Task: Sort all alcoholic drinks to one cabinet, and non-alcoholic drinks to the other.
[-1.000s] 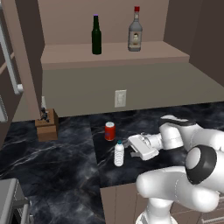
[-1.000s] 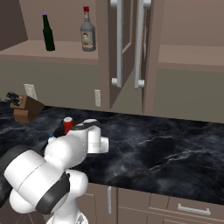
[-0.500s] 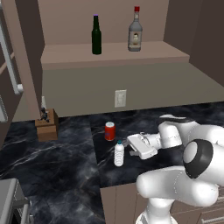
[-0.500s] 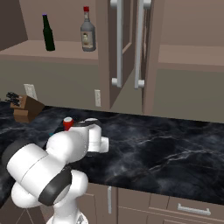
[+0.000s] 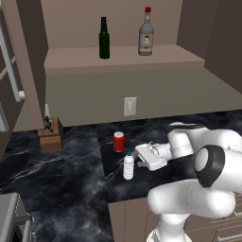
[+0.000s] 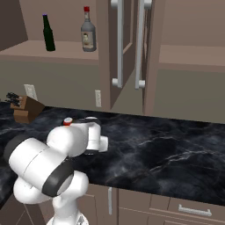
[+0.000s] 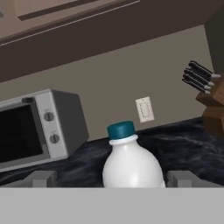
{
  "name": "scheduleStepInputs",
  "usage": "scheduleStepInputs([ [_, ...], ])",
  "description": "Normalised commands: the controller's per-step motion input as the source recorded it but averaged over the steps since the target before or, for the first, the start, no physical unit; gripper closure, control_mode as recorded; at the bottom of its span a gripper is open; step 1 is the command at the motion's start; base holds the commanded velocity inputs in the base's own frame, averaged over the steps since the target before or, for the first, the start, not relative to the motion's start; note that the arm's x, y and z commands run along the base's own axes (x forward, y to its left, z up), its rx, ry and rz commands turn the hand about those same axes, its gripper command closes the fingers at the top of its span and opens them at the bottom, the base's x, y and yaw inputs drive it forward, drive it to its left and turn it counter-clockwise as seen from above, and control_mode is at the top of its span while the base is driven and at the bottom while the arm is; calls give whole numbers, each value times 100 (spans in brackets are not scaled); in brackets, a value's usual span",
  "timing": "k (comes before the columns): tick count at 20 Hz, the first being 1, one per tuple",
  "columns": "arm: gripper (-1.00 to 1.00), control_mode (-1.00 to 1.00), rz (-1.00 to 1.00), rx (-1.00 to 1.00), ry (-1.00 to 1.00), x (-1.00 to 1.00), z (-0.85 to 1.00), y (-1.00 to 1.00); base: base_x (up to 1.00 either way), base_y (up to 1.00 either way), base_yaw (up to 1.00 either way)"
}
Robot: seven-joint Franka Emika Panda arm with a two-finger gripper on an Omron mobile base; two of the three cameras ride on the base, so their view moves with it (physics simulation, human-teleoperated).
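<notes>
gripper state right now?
Gripper: jaws open, holding nothing, a finger on either side of the white plastic bottle.

Both base views look forward and down from behind the arm, left and right, sharing the black marble counter [image 5: 66, 175] and the far shelf [image 5: 118, 59]. The hand view sits low and close behind the small white bottle [image 7: 132, 162], facing the microwave [image 7: 37, 127].

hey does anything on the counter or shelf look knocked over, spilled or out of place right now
Nothing stands out. The red can and the small white bottle stand upright on the counter, the two tall bottles upright on the shelf. No spill shows.
</notes>
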Motion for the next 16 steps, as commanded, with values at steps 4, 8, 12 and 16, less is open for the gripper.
scheduleStepInputs([
  [4,-100,-100,0,0,0,9,-3,4,0,0,0],
  [8,-100,-100,0,0,0,3,-8,0,0,0,0],
  [12,-100,-100,0,0,0,0,-12,3,0,0,0],
  [16,-100,-100,0,0,0,0,-5,19,0,0,0],
])
